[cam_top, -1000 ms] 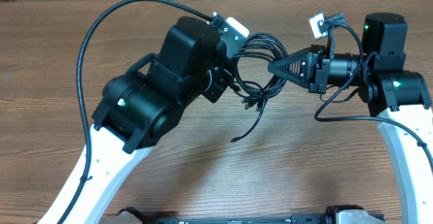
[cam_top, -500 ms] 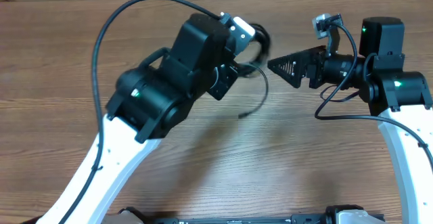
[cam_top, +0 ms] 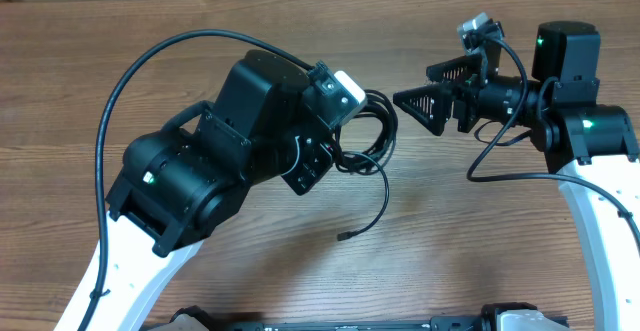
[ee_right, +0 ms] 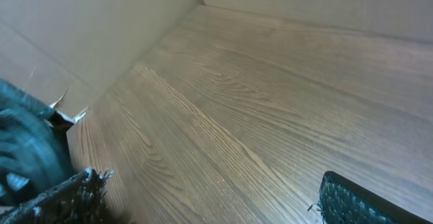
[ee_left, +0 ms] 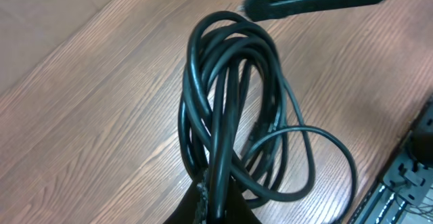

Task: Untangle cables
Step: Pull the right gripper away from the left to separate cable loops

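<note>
Left hand [ee_left: 215, 202] is clamped down on the cables [ee_left: 230, 95]. On the left wrist cam you can see the black loops running straight into the pinch at the bottom of the frame and fanning out away from it in a long oval bundle, with one thinner loop bulging off to the side. From overhead, the bundle [cam_top: 378, 129] pokes out just past the end of the left arm [cam_top: 250, 131], which covers the hand itself. One loose strand curls down from the bundle and stops at a small plug end [cam_top: 344, 236] hanging above the bench [cam_top: 500, 251]. The bundle itself is hanging well above the wood.

Right hand [cam_top: 412, 83] is spread apart with nothing in it, pointing at the bundle from the other side, near it but not touching. Its wrist cam shows only bare wood grain between the two fingers [ee_right: 61, 200], and one of them shows up at the top of the left wrist view just beyond the far end of the loops.
</note>
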`<action>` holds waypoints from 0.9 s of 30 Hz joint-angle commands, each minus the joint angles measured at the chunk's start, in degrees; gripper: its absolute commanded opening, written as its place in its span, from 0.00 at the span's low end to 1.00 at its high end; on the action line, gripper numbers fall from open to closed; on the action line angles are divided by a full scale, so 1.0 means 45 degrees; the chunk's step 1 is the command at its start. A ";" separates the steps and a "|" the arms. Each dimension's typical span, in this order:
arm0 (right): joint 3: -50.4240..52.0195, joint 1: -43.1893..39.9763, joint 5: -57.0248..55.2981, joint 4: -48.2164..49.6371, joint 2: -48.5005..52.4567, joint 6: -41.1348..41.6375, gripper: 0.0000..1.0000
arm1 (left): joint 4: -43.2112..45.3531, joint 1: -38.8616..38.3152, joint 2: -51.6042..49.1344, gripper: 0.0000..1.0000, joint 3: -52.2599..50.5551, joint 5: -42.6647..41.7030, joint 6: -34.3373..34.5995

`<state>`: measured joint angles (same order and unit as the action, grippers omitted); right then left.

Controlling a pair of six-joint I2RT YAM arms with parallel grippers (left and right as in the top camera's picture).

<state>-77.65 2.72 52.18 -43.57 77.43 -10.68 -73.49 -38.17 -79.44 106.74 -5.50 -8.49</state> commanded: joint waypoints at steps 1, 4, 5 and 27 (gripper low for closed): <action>-0.0350 0.0053 0.0539 0.0053 -0.0175 -0.0690 1.00 | 0.0209 -0.0019 -0.0019 0.04 0.0053 0.0758 0.0578; -0.0350 0.0053 0.1229 0.0053 -0.0175 -0.1010 1.00 | 0.0350 -0.0019 -0.0389 0.04 0.0053 0.0729 0.0529; -0.0350 0.0053 0.1491 0.0053 -0.0175 -0.1311 1.00 | 0.0364 -0.0024 -0.0549 0.04 0.0053 0.0646 0.0665; -0.0345 0.0049 0.2472 0.0423 -0.0175 -0.2691 0.21 | 0.1477 -0.0024 -0.1059 0.04 0.0418 -0.2093 0.2846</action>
<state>-77.69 2.72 62.81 -41.80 77.43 -22.57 -67.11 -38.17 -85.84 106.56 -13.21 3.05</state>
